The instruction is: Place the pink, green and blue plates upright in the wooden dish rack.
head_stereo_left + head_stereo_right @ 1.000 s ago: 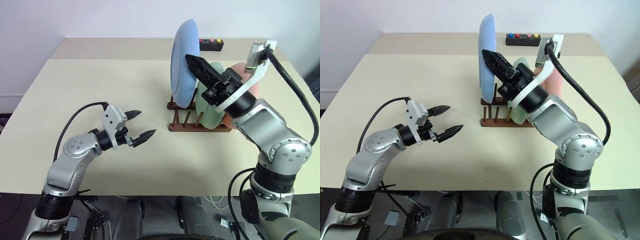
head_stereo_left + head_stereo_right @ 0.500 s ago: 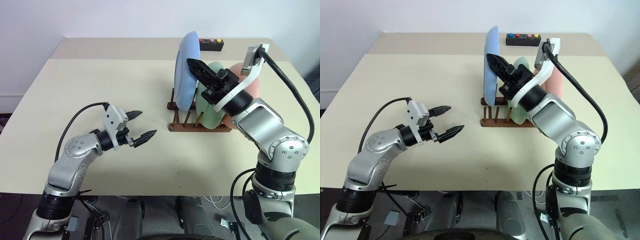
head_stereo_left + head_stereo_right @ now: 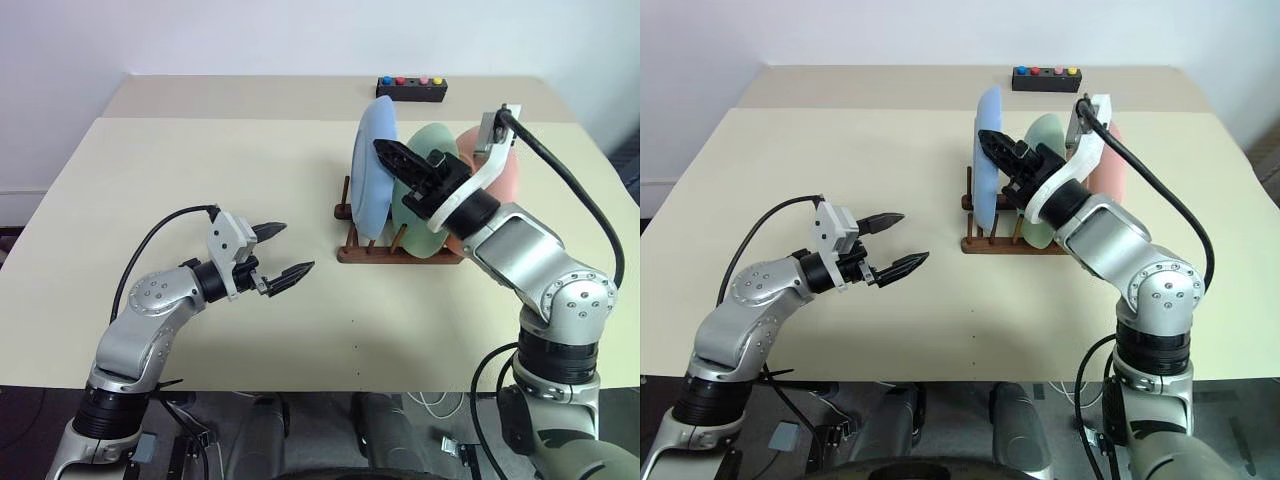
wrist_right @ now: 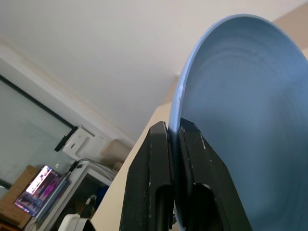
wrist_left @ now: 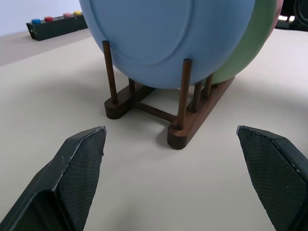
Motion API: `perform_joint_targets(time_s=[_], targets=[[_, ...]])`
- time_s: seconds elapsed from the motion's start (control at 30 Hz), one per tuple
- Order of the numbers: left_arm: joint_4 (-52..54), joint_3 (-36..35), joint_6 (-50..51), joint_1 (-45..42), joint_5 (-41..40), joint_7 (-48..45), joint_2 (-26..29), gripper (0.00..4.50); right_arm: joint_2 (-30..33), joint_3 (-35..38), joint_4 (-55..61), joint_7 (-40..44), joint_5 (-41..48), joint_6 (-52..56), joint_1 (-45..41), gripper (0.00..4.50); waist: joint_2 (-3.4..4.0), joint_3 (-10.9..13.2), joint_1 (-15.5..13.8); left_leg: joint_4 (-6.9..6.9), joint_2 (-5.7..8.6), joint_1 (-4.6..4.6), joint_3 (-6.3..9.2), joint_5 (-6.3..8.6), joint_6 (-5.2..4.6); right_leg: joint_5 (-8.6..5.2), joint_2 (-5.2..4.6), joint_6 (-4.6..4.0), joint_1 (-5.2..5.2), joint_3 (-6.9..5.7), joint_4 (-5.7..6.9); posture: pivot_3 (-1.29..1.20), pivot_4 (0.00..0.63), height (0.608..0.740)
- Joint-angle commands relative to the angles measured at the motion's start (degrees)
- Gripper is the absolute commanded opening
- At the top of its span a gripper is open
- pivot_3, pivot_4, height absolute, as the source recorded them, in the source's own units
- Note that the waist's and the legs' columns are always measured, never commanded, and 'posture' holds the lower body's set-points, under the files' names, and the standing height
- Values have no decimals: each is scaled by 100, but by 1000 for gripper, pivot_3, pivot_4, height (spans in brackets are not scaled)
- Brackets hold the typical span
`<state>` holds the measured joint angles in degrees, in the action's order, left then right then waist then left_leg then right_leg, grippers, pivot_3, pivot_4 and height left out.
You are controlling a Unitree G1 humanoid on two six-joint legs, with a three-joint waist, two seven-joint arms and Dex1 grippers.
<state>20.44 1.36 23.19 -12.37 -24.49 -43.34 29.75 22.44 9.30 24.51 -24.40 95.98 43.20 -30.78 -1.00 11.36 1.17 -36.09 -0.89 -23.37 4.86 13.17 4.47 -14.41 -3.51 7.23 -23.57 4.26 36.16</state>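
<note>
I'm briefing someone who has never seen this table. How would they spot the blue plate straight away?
On the beige table, find the dark wooden dish rack in front of the small black button box. Three plates stand on edge in it. The blue plate is the one at the rack's left end, beside the green plate with the pink plate beyond; the right end effector pinches its rim.

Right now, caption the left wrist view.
Blue plate standing between the dish rack's pegs, green plate behind it.
</note>
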Motion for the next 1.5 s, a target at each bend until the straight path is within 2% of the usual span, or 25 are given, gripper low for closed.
perform_joint_targets(time_s=[0.03,0.17,0.3,0.43,0.53,0.93,1.07,1.2,1.33,1.43,1.5], targets=[[177,-61,-71,-66,-67,-8,-13,4463,56,42,47,-98,227,-123,5,0,0,0,0,0,0,0,0,0,0,0,0,0,0,1,-1,0,150,730],[158,-54,-86,-77,-52,-8,-22,4463,105,25,13,-148,316,-114,49,0,0,0,0,0,0,-1,0,0,0,0,0,-1,0,1,-1,0,150,730],[154,-52,-94,-80,-44,-5,-30,4500,141,15,-4,-133,331,-122,62,1356,0,0,2,0,0,-1,0,0,0,-1,0,-1,0,1,-2,0,150,730],[148,-45,-99,-80,-38,-7,-42,4500,208,13,-5,-39,255,-103,8,3383,0,0,1,0,0,-1,0,0,-1,-1,1,-1,0,1,-2,0,150,730],[142,-44,-95,-87,-34,-8,-52,4500,281,5,5,28,185,-66,-31,3383,0,0,1,0,0,-1,0,0,-1,-1,1,-1,0,1,-2,0,150,730],[83,-4,-103,-129,-27,-38,-107,4500,1366,-19,329,815,-285,327,-451,3383,1,1,-5,-1,0,-2,-1,1,-1,-2,1,-3,0,2,-6,0,150,730],[47,2,-126,-148,-5,-52,-128,4500,1926,153,677,1933,-1260,150,-609,3383,2,1,-14,-1,0,-3,-2,1,-2,-2,1,-4,0,2,-10,0,150,730],[-46,-26,-215,-190,62,-5,-172,4500,2542,814,669,3369,-2228,-382,-386,3383,1,1,-53,-2,0,-5,-3,1,-2,-3,0,-3,0,1,-15,0,150,730],[-253,-120,-367,-227,123,57,-205,4500,3249,1952,177,5101,-3192,-832,802,3383,-5,-2,-73,-4,1,-6,-4,5,-9,-3,-1,-2,11,-1,-34,0,150,730],[-353,-158,-464,-227,150,41,-188,4500,3358,2391,-103,5704,-3505,-1037,1282,3383,2,-2,-22,-7,1,-6,-12,6,-10,-2,-3,-1,15,4,-42,0,150,730],[-513,-257,-514,-241,168,48,-145,4500,3301,2869,-253,6325,-3727,-1151,1953,3383,6,-4,-16,-2,0,1,-18,6,-11,-2,-2,-1,13,10,-35,0,150,730]])
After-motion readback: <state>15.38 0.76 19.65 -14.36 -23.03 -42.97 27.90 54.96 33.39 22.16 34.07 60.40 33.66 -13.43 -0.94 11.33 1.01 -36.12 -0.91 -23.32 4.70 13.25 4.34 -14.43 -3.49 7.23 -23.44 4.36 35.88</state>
